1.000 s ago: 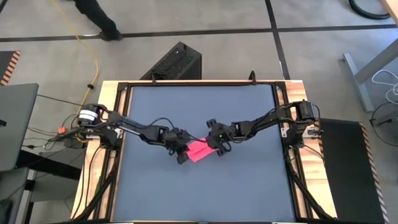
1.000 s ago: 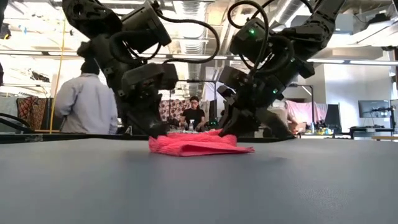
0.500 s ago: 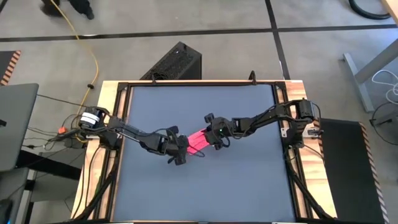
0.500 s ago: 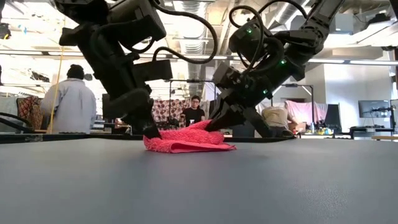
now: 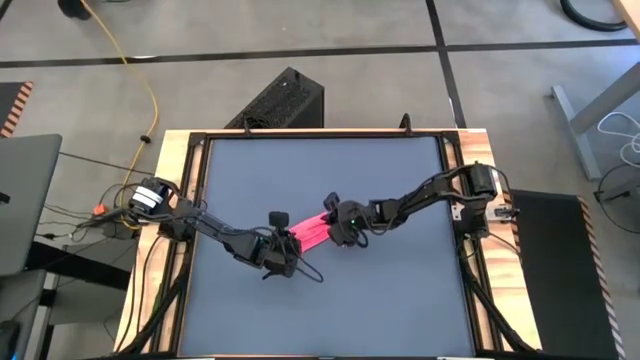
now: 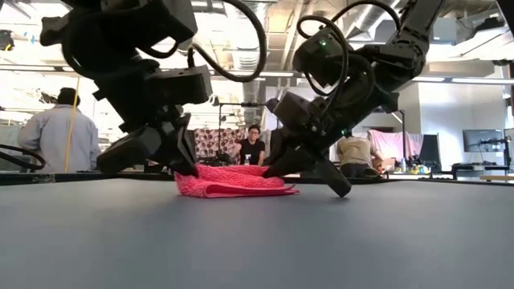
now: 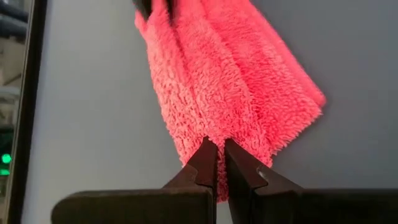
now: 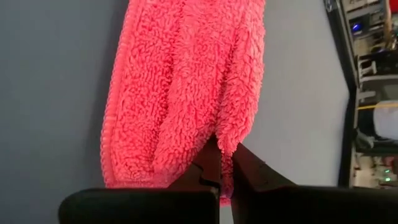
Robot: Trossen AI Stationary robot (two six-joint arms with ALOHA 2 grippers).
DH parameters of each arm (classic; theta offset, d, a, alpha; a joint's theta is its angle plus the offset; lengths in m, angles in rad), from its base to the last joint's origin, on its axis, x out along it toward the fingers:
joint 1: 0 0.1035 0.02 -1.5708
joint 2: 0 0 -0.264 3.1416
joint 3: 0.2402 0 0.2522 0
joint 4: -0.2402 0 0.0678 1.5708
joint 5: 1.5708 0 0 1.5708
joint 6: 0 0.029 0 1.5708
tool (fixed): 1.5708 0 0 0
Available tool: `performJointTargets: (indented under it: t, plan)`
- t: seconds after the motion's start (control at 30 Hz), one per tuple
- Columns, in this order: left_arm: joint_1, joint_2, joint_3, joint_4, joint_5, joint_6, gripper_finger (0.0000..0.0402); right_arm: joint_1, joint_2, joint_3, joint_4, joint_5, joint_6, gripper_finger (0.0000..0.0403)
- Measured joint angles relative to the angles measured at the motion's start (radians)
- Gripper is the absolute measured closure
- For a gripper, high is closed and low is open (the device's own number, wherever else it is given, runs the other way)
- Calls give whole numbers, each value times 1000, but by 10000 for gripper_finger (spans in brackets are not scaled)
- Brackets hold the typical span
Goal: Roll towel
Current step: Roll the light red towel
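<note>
The pinkish-red towel (image 5: pixel 310 233) lies near the middle of the dark table as a long, narrow bundle of several folds. It runs slantwise from near left to far right, and its underside rests on the tabletop (image 6: pixel 233 189). My left gripper (image 5: pixel 288 244) is shut on its near-left end, and my right gripper (image 5: pixel 334 224) is shut on its far-right end. In the low view the left gripper (image 6: pixel 188 167) and the right gripper (image 6: pixel 275 170) stand at either end of the bundle. My left gripper pinches the edge of the towel's near-left end (image 7: pixel 214 134) between its two fingers, over several layers. The fingers slant down from the table's left and lie along the bundle. That end sits low on the table. My right gripper pinches a raised fold at the towel's far-right end (image 8: pixel 227 135) between its two fingers. The fingers slant down from the table's right and lie along the bundle. The towel rests on the table below them.
Bare dark tabletop (image 5: pixel 330 310) lies all around the towel inside the wooden frame (image 5: pixel 180 140). A black box (image 5: pixel 282 100) stands on the floor beyond the far edge. People (image 6: pixel 60 132) show in the room behind the table.
My left gripper has moved slightly left and up and rolled about its own line. My right gripper has sunk a little and rolled too. The towel, a broad flat wad before, is now drawn into a narrow, longer bundle between the two grippers.
</note>
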Motion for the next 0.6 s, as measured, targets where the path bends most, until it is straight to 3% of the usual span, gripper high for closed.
performJointTargets:
  t: [0.13, 0.6]
  plan:
    - [-6, 0, 1, -18, -8, 39, 401, 0, -15, 0, 2, 24, -55, 376]
    - [48, -2, 4, -196, -211, 115, 401, 3, -9, -3, 110, 77, -260, 376]
